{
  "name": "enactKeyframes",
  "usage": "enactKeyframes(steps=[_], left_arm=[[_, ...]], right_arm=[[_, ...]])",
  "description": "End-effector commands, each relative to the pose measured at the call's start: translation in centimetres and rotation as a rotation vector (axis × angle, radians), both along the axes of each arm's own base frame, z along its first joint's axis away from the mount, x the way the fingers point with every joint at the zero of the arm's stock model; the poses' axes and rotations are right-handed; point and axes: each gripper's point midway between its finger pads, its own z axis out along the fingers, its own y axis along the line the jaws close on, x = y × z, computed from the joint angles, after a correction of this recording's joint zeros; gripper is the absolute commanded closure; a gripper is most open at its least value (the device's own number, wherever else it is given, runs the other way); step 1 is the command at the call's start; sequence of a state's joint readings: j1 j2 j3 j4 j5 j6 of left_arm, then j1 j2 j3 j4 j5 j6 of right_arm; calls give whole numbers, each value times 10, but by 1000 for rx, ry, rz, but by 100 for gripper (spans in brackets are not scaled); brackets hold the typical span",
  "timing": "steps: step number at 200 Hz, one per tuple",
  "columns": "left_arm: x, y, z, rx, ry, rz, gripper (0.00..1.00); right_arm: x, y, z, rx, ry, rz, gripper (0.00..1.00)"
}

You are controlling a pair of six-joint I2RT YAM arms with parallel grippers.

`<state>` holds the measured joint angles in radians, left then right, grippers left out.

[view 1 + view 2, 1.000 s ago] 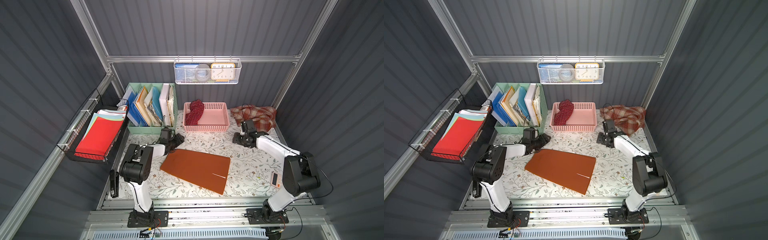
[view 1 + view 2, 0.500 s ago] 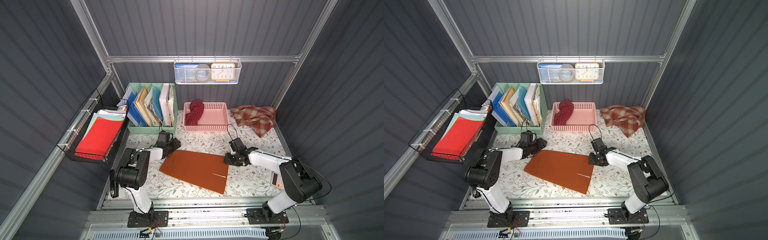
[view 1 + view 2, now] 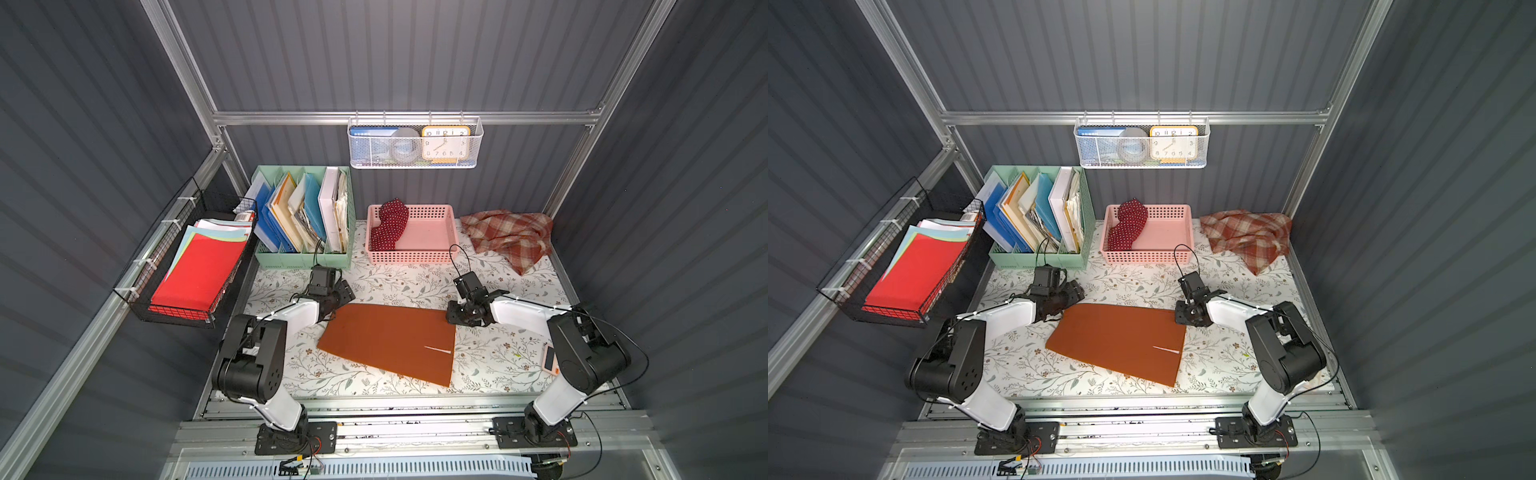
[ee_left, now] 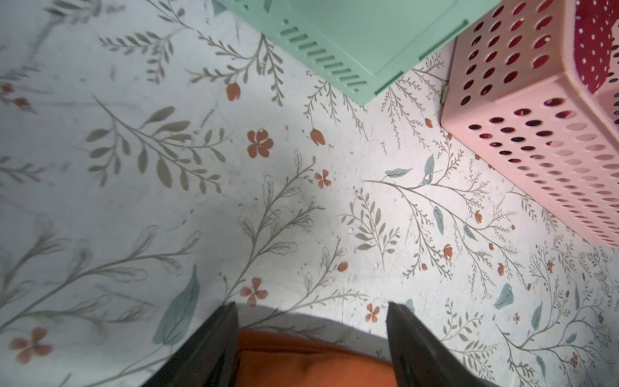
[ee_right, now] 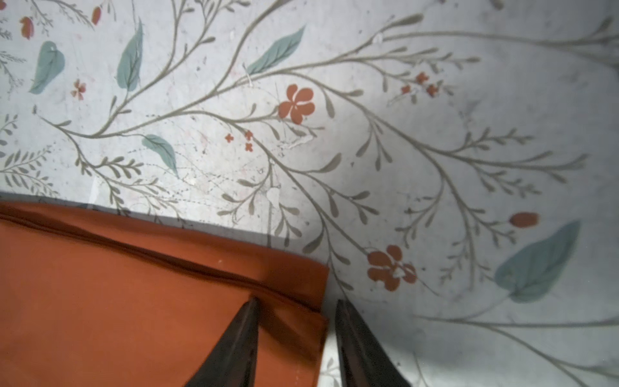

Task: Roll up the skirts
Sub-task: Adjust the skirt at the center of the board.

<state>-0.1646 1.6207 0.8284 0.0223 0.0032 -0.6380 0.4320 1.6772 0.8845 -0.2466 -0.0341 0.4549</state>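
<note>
Shows the rust-orange skirt (image 3: pixel 386 340) lying flat and unrolled in the middle of the floral surface (image 3: pixel 415 282). Places the left gripper (image 4: pixel 311 306) low at the skirt's far left corner, fingers (image 4: pixel 221 335) spread wide with the cloth's edge between them and nothing pinched. Places the right gripper (image 5: pixel 296 301) at the far right corner, fingers (image 5: pixel 241 335) narrowly parted, one over the cloth and one on the bare surface just past the edge, not clamped on the fabric. Finds the polka-dot skirt (image 3: pixel 388 226) bunched in the left end of the pink basket (image 3: pixel 432 253) at the back, rising above its rim, and the plaid skirt (image 3: pixel 507 237) crumpled in the back right corner, well apart from both grippers.
</note>
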Motion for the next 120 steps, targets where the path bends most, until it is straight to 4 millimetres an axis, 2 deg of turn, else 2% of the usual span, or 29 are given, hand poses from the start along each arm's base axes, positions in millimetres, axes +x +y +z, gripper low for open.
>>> enactKeyframes(steps=[1,19,34,47,78,101,120], left_arm=[[-16,14,-7,72,49,6,27],[-21,10,-18,55,75,-9,34],[-24,7,-25,39,86,-20,52],[-26,6,-31,37,98,-25,66],[-28,4,-48,36,141,-43,82],[-31,2,-57,31,159,-52,100],[-25,-1,-57,22,138,-63,100]], right_arm=[[3,6,0,20,0,16,62],[2,6,-1,23,4,15,68],[2,6,0,23,5,16,76],[2,5,-1,17,7,17,78],[4,0,-3,-15,10,2,85],[6,-8,-4,-57,6,-26,94],[11,-19,-3,-114,-9,-61,99]])
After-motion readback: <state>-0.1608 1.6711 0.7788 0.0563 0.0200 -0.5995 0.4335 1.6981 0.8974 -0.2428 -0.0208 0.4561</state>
